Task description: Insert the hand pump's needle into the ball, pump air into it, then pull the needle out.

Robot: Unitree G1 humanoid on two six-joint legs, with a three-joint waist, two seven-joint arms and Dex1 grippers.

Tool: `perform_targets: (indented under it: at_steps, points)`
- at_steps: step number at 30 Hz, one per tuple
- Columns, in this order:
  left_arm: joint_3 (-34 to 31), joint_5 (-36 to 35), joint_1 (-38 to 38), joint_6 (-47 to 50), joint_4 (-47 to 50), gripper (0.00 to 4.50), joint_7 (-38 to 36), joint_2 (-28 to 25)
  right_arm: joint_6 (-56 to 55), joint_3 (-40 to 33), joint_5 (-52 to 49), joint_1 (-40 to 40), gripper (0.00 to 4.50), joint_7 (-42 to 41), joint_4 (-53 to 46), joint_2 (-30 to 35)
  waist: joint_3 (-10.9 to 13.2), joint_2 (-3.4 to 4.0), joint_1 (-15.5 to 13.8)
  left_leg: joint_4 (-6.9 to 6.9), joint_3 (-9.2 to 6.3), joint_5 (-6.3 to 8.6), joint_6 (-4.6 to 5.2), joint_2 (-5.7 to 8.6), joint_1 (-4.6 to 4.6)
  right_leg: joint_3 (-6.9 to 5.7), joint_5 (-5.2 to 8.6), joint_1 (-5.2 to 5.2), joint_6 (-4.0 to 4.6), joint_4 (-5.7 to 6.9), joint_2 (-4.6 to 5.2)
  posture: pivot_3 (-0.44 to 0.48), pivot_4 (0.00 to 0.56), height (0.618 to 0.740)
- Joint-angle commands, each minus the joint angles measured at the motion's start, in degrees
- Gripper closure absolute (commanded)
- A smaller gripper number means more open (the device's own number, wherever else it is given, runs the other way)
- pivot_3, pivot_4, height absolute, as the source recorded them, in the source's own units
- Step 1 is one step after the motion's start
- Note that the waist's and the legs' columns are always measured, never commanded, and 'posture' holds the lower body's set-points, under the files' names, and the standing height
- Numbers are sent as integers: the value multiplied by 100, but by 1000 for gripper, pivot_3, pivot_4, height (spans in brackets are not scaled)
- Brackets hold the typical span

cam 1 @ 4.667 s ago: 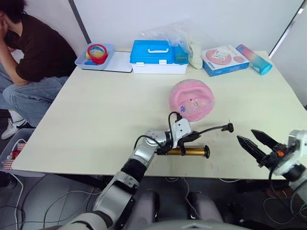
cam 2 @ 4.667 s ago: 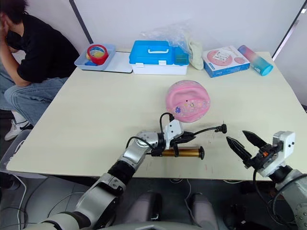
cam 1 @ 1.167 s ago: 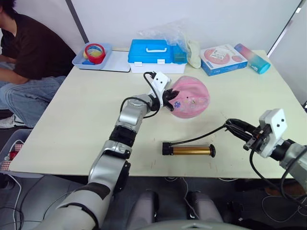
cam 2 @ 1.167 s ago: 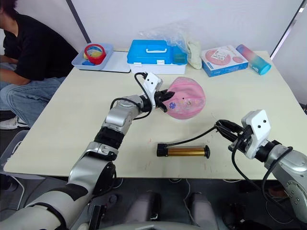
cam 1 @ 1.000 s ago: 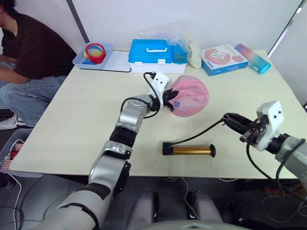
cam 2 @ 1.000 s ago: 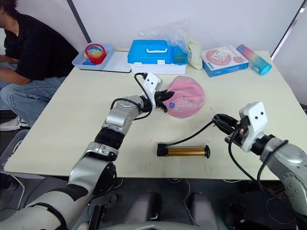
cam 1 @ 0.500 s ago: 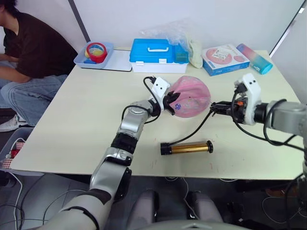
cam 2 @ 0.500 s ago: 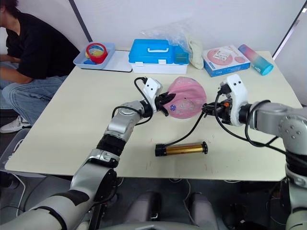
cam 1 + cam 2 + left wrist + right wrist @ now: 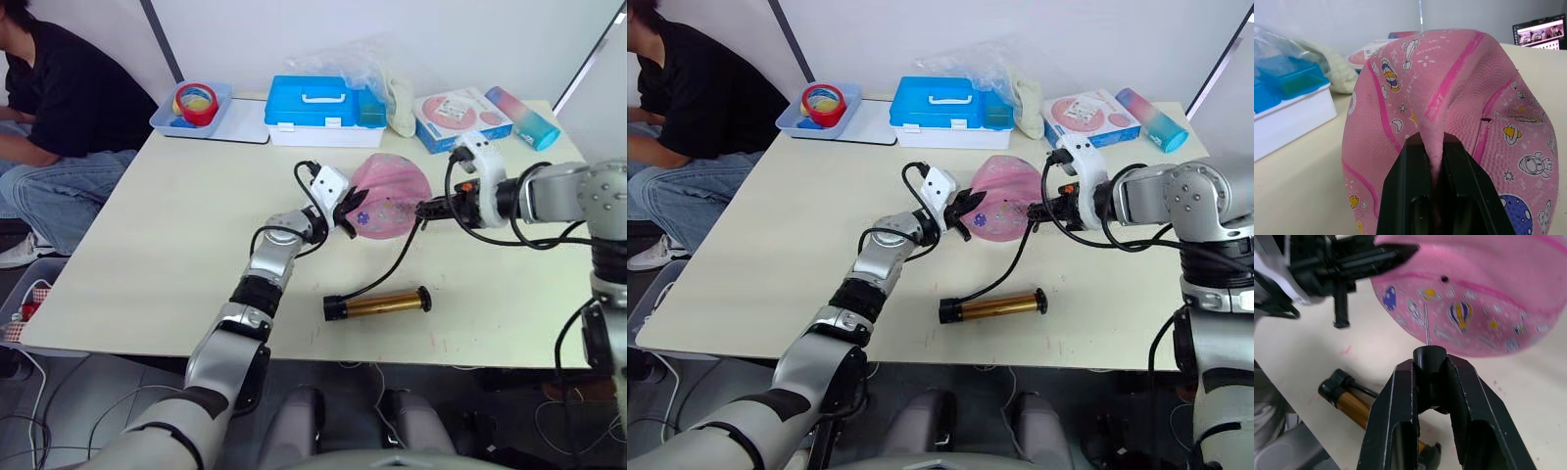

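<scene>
Pink rubber ball (image 9: 1484, 298), pinched by left hand (image 9: 1436, 161), lay ahead of thin metal needle (image 9: 1426, 324), clamped in right hand (image 9: 1431, 382).

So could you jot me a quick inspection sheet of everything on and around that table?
Surface: cream table, a few faint marks.
Job's things: half-deflated pink ball; pump lying flat; needle near the ball, not in the valve hole.
Clutter: blue case, tape tray, boxed item, bottle.
End effectors: left end effector pinching a ball fold; right end effector gripping the needle fitting.
Cables: black hose.
Surroundings: seated person.
</scene>
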State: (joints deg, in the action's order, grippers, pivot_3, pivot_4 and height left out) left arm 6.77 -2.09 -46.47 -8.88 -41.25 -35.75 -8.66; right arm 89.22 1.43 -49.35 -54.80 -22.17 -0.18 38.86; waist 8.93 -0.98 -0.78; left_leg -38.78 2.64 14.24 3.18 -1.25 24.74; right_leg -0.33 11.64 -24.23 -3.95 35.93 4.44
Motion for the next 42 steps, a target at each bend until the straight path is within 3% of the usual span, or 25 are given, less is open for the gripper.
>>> perform_targets:
  at_steps: [1, 24, 33, 42]
  points:
    - [-34, 89, -119, -540, -53, 4461, 102, 20, 250, -78, 133, -280, 4221, -107, 179, -114, 0, 0, 1, 0, 0, 0, 0, 0, 1, 0, 0, 0, 0, -1, 0, 0, 150, 740]
    - [13, 523, -46, -1918, -904, 4461, 269, -41, 328, 897, 917, -1569, 4221, -683, 1940, -582, 0, 2, 17, 0, 4, 0, 0, 0, 2, -4, -1, -3, -2, 4, 0, 0, 150, 740]
    - [43, 611, 71, -2131, -987, 4461, 323, -74, -160, 2269, 1542, -2174, 4221, -1920, 2694, -342, 0, 3, 21, 0, 4, 0, 0, 0, 3, -4, -1, -5, -1, 4, 0, 0, 150, 740]
    - [115, 762, 171, -2384, -959, 4461, 422, -180, -1046, 3491, 2484, -3035, 4221, -3541, 4028, -519, 0, 5, 76, 0, 7, 0, -1, 0, 4, -4, -1, -11, -1, 9, -1, 0, 150, 740]
